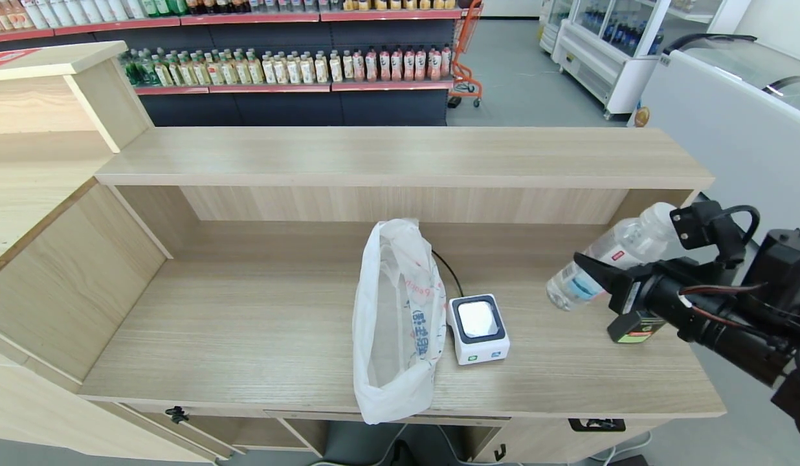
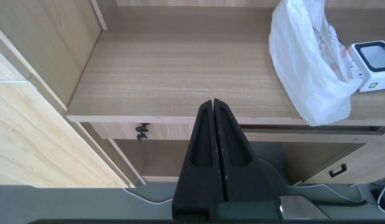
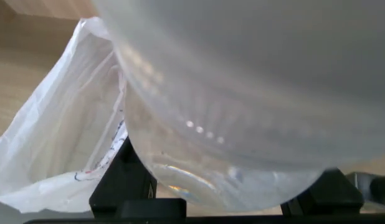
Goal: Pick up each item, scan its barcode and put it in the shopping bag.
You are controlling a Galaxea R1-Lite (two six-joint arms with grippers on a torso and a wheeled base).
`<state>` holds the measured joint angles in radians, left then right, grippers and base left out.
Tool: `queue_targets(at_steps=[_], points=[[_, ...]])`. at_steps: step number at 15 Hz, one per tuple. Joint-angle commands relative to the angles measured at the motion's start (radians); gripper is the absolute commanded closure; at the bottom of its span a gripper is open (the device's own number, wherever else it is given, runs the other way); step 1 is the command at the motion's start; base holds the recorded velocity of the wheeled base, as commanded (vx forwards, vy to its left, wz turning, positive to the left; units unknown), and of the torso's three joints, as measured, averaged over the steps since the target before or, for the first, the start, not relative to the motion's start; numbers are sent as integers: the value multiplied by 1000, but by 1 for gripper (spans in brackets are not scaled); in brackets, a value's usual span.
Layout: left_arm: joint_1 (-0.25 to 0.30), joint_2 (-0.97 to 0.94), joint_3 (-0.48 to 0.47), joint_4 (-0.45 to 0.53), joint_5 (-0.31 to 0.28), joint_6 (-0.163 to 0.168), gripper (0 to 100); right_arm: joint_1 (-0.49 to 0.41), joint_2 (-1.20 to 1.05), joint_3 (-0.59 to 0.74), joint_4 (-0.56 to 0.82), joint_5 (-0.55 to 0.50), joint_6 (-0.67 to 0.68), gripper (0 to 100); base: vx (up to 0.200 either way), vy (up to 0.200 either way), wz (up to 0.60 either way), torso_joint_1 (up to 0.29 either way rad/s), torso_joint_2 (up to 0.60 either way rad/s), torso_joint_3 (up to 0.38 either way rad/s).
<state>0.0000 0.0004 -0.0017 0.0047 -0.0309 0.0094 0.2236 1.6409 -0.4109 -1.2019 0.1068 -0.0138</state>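
My right gripper (image 1: 594, 275) is shut on a clear water bottle (image 1: 623, 249), held tilted above the counter's right end, cap pointing up and away. In the right wrist view the bottle (image 3: 242, 93) sits between the dark fingers (image 3: 121, 180), with the white shopping bag (image 3: 55, 143) beyond it. The bag (image 1: 397, 323) stands open mid-counter, and the white barcode scanner (image 1: 477, 327) sits just to its right. A small dark box (image 1: 633, 327) lies on the counter under the right arm. My left gripper (image 2: 213, 104) is shut and empty, in front of the counter's front edge, left of the bag (image 2: 314, 62).
The wooden counter (image 1: 244, 336) has a raised back ledge (image 1: 400, 158) and side walls on the left. A black cable (image 1: 448, 272) runs from the scanner toward the back. Shelves of drinks (image 1: 290, 65) stand behind the counter.
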Motion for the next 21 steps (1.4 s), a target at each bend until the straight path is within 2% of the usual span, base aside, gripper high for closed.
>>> queue_targets(at_steps=[1, 4, 10, 13, 16, 21], points=[[0, 0, 0, 0, 0, 1, 100, 3, -64, 99, -10, -13, 3, 100, 0, 0, 0, 0, 0, 0], [0, 0, 0, 0, 0, -2, 100, 13, -88, 115, -1, -15, 3, 100, 0, 0, 0, 0, 0, 0], [0, 0, 0, 0, 0, -2, 100, 48, -19, 66, 2, -13, 3, 100, 0, 200, 0, 6, 9, 1], [0, 0, 0, 0, 0, 0, 100, 112, 57, 9, 1, -15, 5, 100, 0, 200, 0, -12, -4, 4], [0, 0, 0, 0, 0, 0, 100, 155, 143, -43, -1, -13, 5, 100, 0, 0, 0, 0, 0, 0], [0, 1, 0, 0, 0, 0, 100, 209, 367, -206, -10, -10, 0, 100, 0, 0, 0, 0, 0, 0]])
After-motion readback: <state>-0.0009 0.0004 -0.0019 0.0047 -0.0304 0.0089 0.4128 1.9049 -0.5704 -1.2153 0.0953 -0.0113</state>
